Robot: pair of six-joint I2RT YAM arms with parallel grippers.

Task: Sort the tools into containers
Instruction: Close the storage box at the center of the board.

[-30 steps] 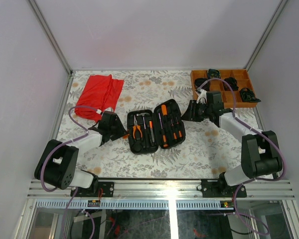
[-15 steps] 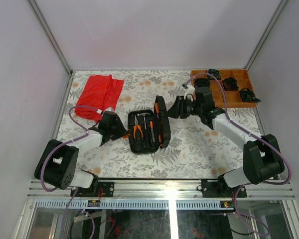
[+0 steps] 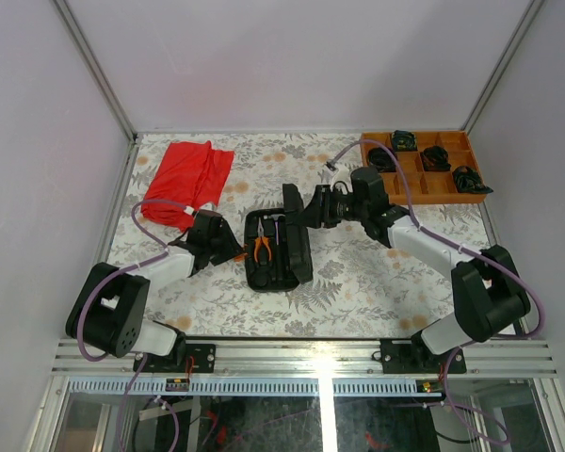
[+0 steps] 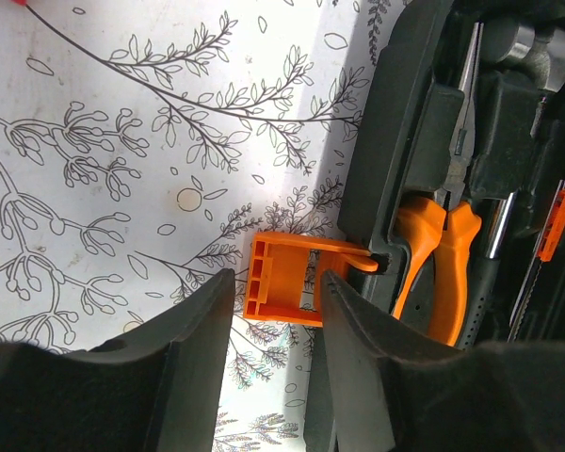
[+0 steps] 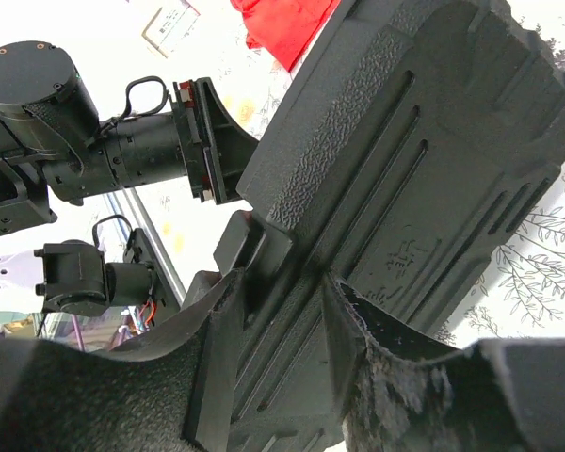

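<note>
- The black tool case [image 3: 266,256] is sitting mid-table [image 3: 358,282], base flat, between the two grippers.
- Its lid [image 3: 298,235] is standing roughly on edge along the base's right side and leaning over the slots, neither flat open nor closed.
- The right gripper [image 3: 313,209] is pressing on the lid from the right. In the wrist view its fingers [image 5: 217,348] are standing apart with the lid's ribbed outer face right against them, clamping nothing.
- The left gripper [image 3: 234,250] is sitting at the case's left edge, low to the table.
- In its wrist view the fingers [image 4: 202,330] are spread either side of the orange latch [image 4: 282,280]. The latch is sticking out flat over the table, and I cannot tell if the pads are touching it.
- Orange-handled pliers [image 4: 443,254] are lying in a moulded slot just inside that edge.
- The hammer head [image 4: 537,42] is showing beside the plier jaws.
- A red cloth [image 3: 184,179] is lying at far left.
- A wooden tray [image 3: 433,197] with black coiled bundles [image 3: 436,156] is sitting at far right, well apart from the case.
</note>
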